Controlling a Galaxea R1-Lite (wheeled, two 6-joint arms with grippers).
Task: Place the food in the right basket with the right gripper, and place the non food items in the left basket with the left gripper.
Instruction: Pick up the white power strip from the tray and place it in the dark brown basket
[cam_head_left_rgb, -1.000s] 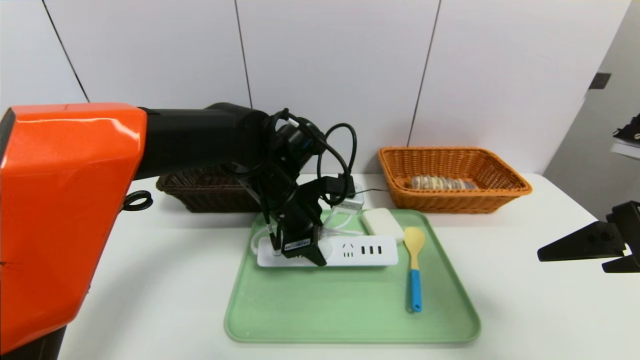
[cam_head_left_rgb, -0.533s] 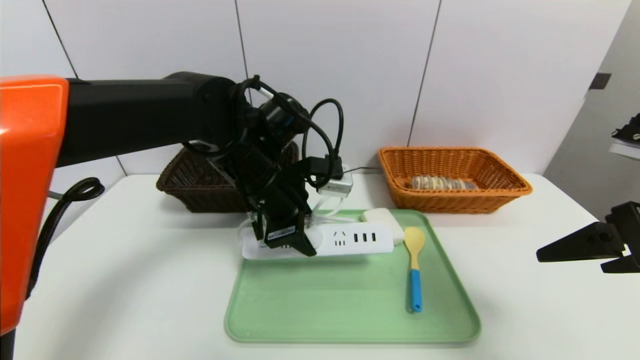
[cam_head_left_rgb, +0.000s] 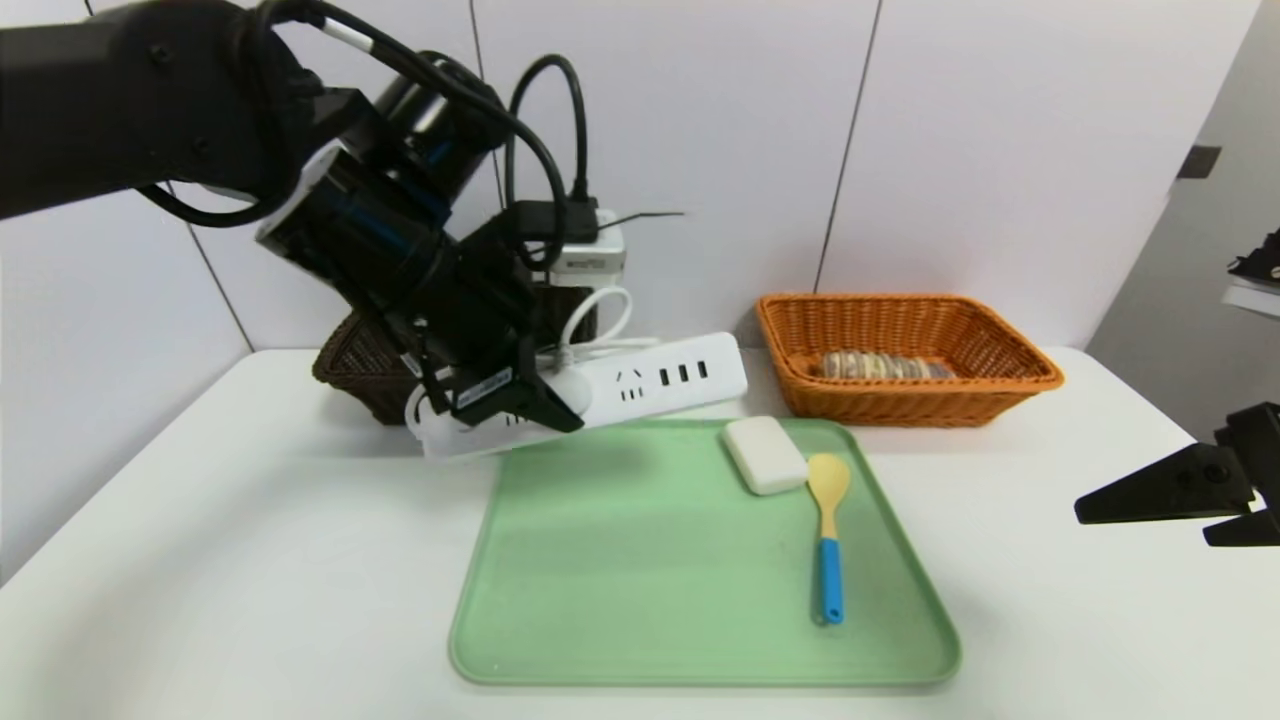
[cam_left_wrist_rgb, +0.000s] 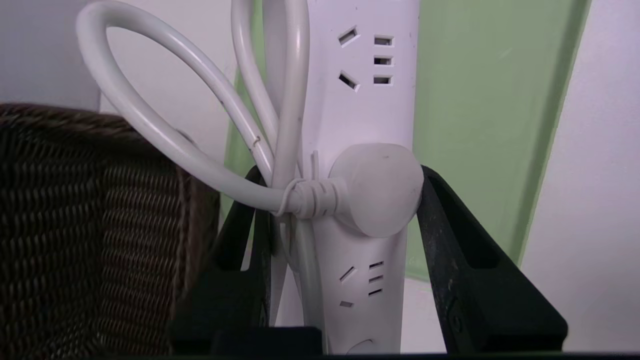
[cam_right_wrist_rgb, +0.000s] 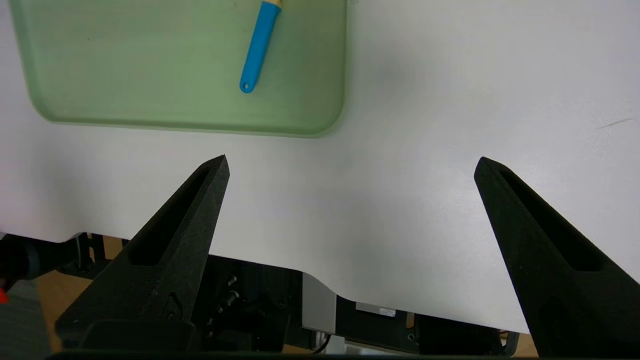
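1. Right claw (cam_right_wrist_rgb: 350, 165), two black pointed fingers spread wide apart, holds nothing, parked over the near right part of the white table (cam_head_left_rgb: 1050, 620), well apart from the tray; in the head view it sits at the right edge (cam_head_left_rgb: 1085, 508).
2. Pale green rounded rectangular plastic tray (cam_head_left_rgb: 650, 600) lies at the table's middle, nearest the robot; its near and left areas are bare.
3. Yellow-headed spoon with a blue handle (cam_head_left_rgb: 828, 540) lies on the tray's right side, handle toward the robot, head toward the far edge.
4. White rounded rectangular soap-like bar (cam_head_left_rgb: 765, 454) lies on the tray's far right part, just beside the spoon head; contact cannot be told.
5. Left claw (cam_head_left_rgb: 505, 400) is clamped on the white rectangular power strip (cam_head_left_rgb: 640, 380), raised off the tray, above the tray's far left corner and the table beside it.
6. Wrist view: black fingers (cam_left_wrist_rgb: 450, 240) press both long sides of the strip (cam_left_wrist_rgb: 365, 90); its round white plug (cam_left_wrist_rgb: 377, 187) and looped white cord (cam_left_wrist_rgb: 165, 130) bunch at the grip.
7. Strip is tilted, free end up toward the right basket side.
8. Dark brown woven wicker basket (cam_head_left_rgb: 365, 370) stands at far left, mostly hidden behind the left arm; close beside the claw in the wrist view (cam_left_wrist_rgb: 90, 225).
9. Orange woven rectangular basket (cam_head_left_rgb: 1000, 345) stands at far right, past the tray, holding a striped roundish item (cam_head_left_rgb: 880, 365), too indistinct to name.
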